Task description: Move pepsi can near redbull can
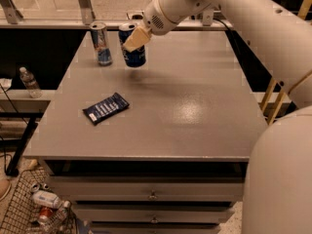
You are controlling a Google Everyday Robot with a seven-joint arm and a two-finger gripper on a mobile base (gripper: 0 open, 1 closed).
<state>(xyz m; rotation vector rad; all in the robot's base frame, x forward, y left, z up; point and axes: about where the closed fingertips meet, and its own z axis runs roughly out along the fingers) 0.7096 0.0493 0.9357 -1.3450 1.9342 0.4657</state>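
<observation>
The pepsi can (135, 56) is dark blue with a silver top and is held just above the grey table (195, 106) at its far left. My gripper (133, 40) is shut on the pepsi can, one tan finger across its front. The redbull can (101, 44), slim and silver-blue, stands upright a short gap to the left of the pepsi can.
A dark blue snack packet (106, 107) lies flat on the table's left front part. A water bottle (29, 82) stands on a low shelf to the left. A wire basket (29, 213) with trash sits on the floor at the lower left.
</observation>
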